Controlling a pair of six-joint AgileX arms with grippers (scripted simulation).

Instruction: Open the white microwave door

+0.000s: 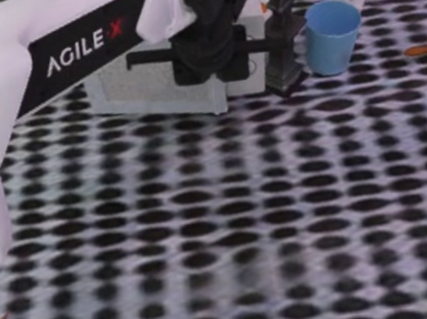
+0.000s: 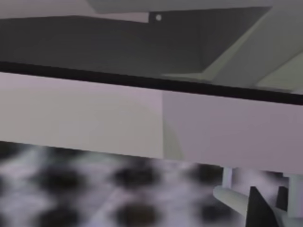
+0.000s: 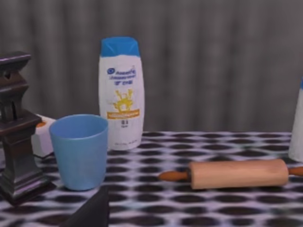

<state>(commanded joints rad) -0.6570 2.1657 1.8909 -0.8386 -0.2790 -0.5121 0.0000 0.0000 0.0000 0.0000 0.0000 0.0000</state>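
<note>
At the bench's far edge, the left end effector (image 1: 208, 58) works the white microwave door (image 1: 148, 81); grip unclear. Next: swing it wider.

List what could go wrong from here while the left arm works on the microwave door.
1. The dark pedestal-like stand and the blue cup crowd the white microwave on the side toward the table's right; a swinging door or arm may well knock them.
2. The left arm hides most of the white microwave door from above, and the left gripper grip can't be confirmed, so it might slip.
</note>
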